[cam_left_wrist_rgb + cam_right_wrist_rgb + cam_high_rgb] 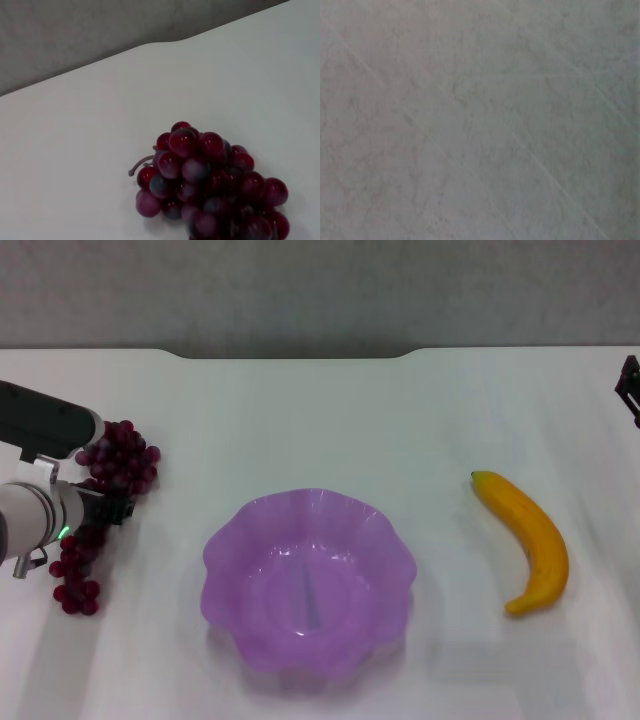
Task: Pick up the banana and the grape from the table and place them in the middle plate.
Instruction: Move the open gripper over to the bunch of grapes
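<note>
The grape point(120, 462) is a long dark red-purple bunch lying on the white table point(330, 420) at the left; its lower end point(76, 590) shows below my left arm. My left gripper point(104, 510) is right over the middle of the bunch and hides that part. The left wrist view shows the bunch's upper end point(210, 190) with its stem, close up. The banana point(530, 538) lies on the table at the right, untouched. The middle plate point(225, 550), translucent purple with a wavy rim, is empty. My right gripper point(628, 385) stays at the far right edge, away from the banana.
The table's far edge has a notch point(290, 353) with a grey wall behind. The right wrist view shows only a grey surface.
</note>
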Controlling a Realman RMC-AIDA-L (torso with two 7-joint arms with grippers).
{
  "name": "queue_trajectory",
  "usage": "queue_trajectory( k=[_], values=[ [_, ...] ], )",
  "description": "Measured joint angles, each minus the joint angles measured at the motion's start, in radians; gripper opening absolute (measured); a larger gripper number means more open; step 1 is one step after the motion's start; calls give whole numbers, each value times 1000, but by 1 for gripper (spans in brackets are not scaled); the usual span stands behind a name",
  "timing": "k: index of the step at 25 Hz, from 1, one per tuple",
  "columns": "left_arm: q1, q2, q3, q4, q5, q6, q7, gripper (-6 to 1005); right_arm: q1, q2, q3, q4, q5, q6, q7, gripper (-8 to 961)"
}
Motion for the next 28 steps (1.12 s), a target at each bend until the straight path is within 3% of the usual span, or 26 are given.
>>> queue_trajectory(
  k=[8, 28],
  values=[
    [0, -3, 2, -2, 0, 8, 3, 538, 0, 0, 0, -3, 0, 0, -1, 885],
    [10, -3, 0, -6, -1, 24, -2, 491, 0, 0, 0, -1, 0, -1, -1, 885]
  ],
)
